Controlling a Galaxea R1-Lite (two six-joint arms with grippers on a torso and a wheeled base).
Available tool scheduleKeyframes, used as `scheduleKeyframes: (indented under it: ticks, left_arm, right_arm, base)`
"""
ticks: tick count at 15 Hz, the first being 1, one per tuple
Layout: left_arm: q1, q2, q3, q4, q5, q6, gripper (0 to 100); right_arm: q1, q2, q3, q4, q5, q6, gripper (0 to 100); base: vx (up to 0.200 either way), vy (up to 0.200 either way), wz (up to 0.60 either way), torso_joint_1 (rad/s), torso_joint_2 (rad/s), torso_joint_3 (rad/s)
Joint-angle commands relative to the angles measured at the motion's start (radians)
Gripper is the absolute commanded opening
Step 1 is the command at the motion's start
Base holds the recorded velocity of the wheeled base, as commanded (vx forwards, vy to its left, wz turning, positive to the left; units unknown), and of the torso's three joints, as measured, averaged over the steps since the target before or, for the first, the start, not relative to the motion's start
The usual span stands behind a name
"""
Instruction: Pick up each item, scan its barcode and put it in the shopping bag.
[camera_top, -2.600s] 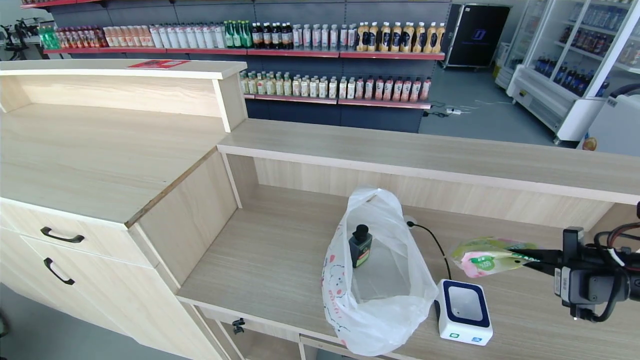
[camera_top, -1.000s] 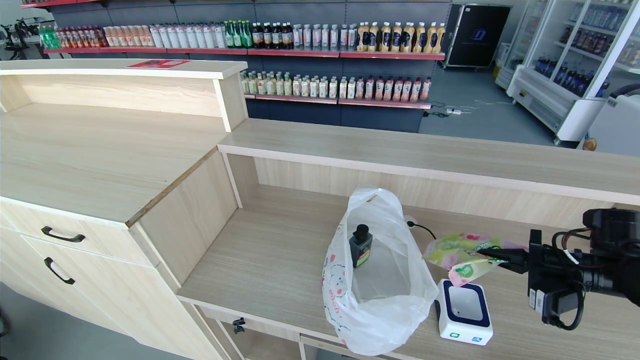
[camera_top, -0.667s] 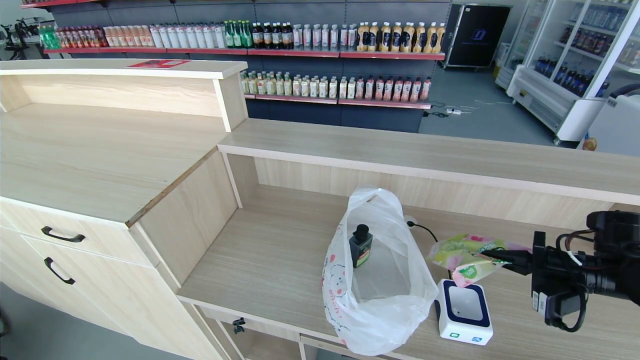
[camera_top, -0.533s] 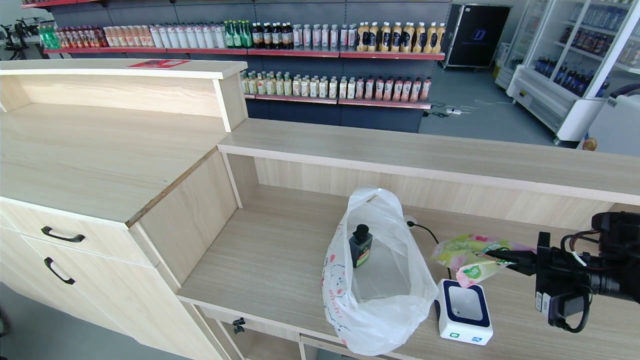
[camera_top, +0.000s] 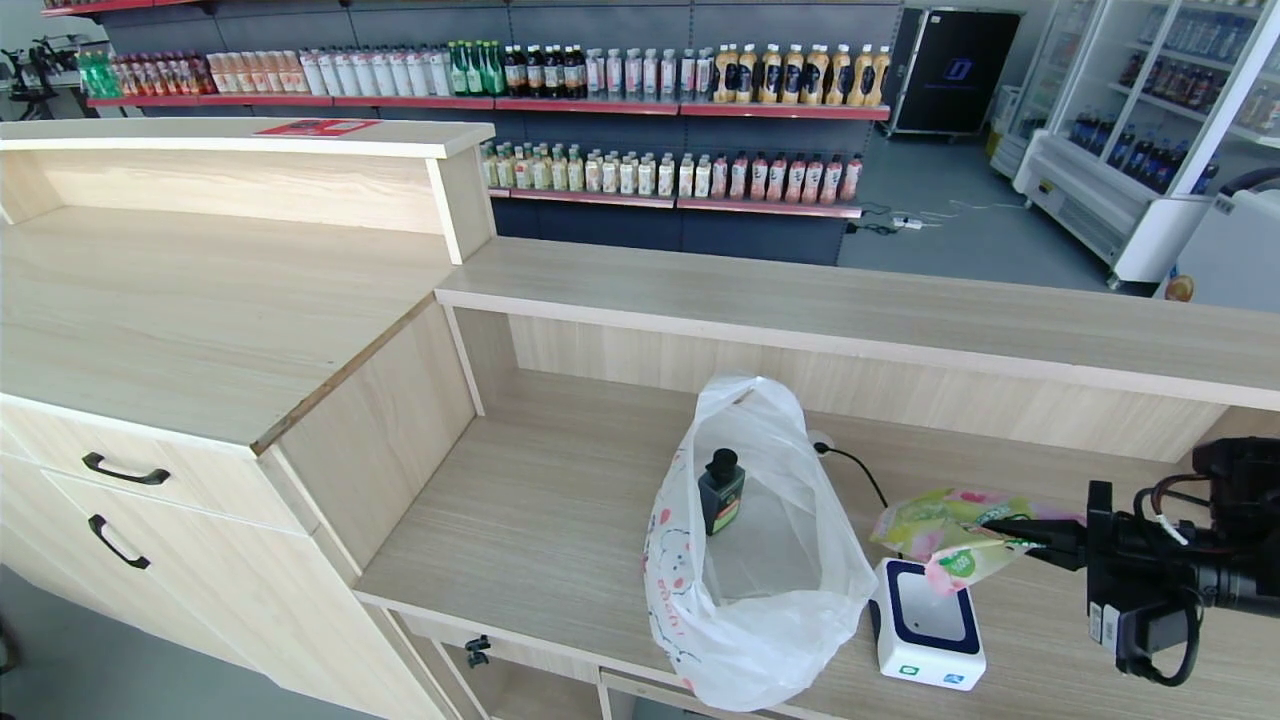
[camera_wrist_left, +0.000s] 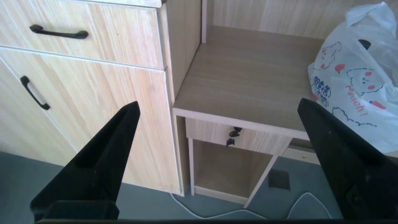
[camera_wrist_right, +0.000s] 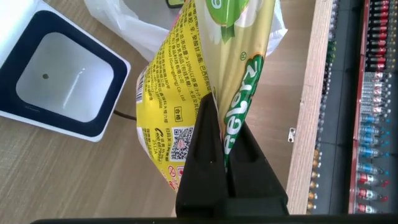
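head view, bench (camera_top: 560, 520): light wood, carrying the bag and scanner.
shopping bag (camera_top: 690, 610): upright, mouth open, just beside the scanner.
right end effector (camera_top: 1000, 530): clamped on the pouch's edge, holding it in the air.
left end effector (camera_wrist_left: 219, 104): fingers spread wide, empty, out in front of the bench.
scanner (camera_top: 925, 620): white box, window facing up.
snack pouch (camera_top: 930, 520): hanging above the scanner's far edge.
bottle (camera_top: 720, 495): dark, already inside the bag.
progress: one item bagged; the pouch looks mid-scan, bagging left.

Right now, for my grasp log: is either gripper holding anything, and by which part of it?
The right gripper pinches the yellow-green snack packet by one edge, near the scanner. The left gripper is open, empty.
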Motion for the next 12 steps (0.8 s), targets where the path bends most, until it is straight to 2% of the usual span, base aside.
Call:
scheduleKeyframes:
  ticks: [1,7,12]
  left_arm:
    - [0.0,0.002,0.0,0.0,0.0,-0.001,100]
    - [0.0,0.002,0.0,0.0,0.0,-0.001,100]
    - [0.0,0.002,0.0,0.0,0.0,-0.001,100]
  right_arm:
    - [-0.002,-0.008,-0.004,-0.001,0.0,-0.001,0]
    - [-0.049,-0.012,-0.005,0.002,0.005,-0.032,0]
    - [-0.042,-0.012,-0.008,0.028,0.006,-0.036,0]
  base:
    - [0.0,0.0,0.0,0.0,0.0,0.0]
    - [0.0,0.0,0.0,0.0,0.0,0.0]
    - [0.0,0.0,0.0,0.0,0.0,0.0]
